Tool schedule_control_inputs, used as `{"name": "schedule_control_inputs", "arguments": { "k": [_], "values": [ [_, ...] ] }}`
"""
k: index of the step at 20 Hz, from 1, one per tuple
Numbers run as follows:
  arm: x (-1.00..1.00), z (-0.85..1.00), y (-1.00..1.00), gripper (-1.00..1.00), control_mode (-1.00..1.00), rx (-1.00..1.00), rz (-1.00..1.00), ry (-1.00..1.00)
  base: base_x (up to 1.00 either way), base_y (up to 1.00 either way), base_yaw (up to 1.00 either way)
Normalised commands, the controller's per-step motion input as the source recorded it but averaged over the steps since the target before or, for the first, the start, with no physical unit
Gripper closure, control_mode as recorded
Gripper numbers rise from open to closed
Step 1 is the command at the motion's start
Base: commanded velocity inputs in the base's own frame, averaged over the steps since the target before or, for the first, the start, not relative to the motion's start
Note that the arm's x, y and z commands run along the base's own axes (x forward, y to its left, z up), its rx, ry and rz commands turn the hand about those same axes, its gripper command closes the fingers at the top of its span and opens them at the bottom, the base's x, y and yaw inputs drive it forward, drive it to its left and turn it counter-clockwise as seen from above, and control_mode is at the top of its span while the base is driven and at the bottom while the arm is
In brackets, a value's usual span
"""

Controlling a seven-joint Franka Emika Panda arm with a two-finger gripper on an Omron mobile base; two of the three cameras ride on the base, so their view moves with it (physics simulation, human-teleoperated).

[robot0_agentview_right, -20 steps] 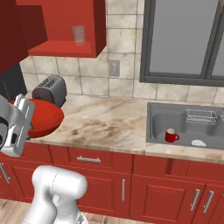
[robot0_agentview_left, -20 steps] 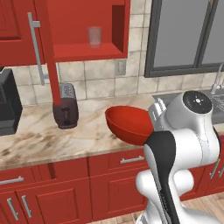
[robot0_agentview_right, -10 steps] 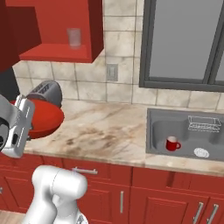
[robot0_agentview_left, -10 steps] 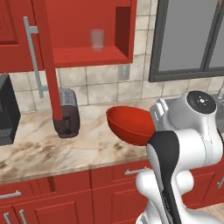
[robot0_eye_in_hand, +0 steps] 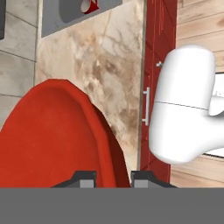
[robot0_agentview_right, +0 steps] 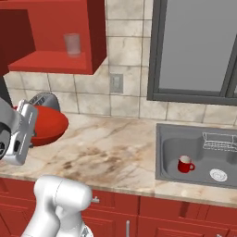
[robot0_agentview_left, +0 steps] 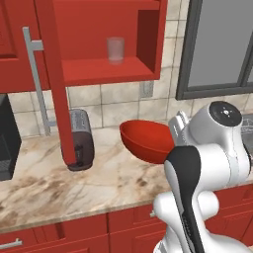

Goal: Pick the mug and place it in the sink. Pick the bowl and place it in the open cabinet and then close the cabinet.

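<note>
My gripper is shut on the rim of the wide red bowl, which it carries tilted above the marble counter. In the right base view the bowl sits just right of the gripper. The bowl fills the lower left of the hand view. The red cabinet stands open above and left of the bowl, its door swung out with the silver handle. The small red mug stands upright in the grey sink, well to the right.
A clear glass stands on the cabinet shelf. A toaster sits on the counter under the open door. A black appliance is at the far left. A wire rack lies in the sink, below the window.
The whole picture has shifted slightly right and grown as the base moves. The bowl stays gripped in the same spot relative to the arm. The mug has not moved in the sink.
</note>
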Motion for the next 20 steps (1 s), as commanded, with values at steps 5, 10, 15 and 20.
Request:
{"name": "schedule_control_inputs", "arguments": {
  "k": [5,10,15,20],
  "values": [
    [0.00,0.00,0.00,1.00,1.00,0.00,0.00,0.00,0.02,0.37,0.00],
    [0.00,0.00,0.00,1.00,1.00,0.00,0.00,0.00,0.06,-0.13,0.02],
    [0.00,0.00,0.00,1.00,1.00,0.00,0.00,0.00,0.21,0.05,0.04],
    [0.00,0.00,0.00,1.00,1.00,0.00,0.00,0.00,0.22,0.38,0.01]
  ]
}}
